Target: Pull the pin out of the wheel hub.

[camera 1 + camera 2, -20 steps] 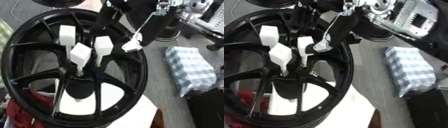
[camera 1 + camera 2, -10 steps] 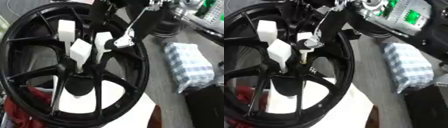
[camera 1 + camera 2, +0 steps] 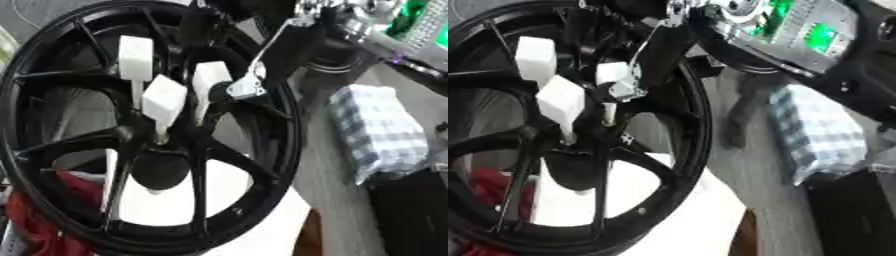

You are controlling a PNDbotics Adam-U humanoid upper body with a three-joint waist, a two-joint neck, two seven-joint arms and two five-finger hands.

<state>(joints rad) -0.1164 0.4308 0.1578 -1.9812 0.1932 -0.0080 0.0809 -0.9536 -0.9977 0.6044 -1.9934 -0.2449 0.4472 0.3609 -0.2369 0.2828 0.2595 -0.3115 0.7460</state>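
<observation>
A black spoked wheel hub [image 3: 262,165] fills the left of both views. Three pins with white block heads stand in its centre: one upper left [image 3: 136,57], one in the middle [image 3: 164,99], one on the right [image 3: 210,80]. My right hand [image 3: 262,70] reaches down from the top right. Its silver-tipped finger [image 3: 248,89] lies against the right pin's side, and a dark finger [image 3: 194,31] sits over the pin's upper left, so the hand pinches that pin. My left hand does not show.
A blue-and-white checked bundle [image 3: 381,130] lies over the grey floor right of the wheel. A black box [image 3: 411,215] is at the lower right, red cloth [image 3: 35,220] at the lower left. White sheet [image 3: 262,235] lies under the wheel. The green lights [image 3: 798,30] are on my right arm.
My right hand's silver-tipped finger has moved left from beside the rim until it touches the right pin. The whole picture has also shifted, so the camera has moved.
</observation>
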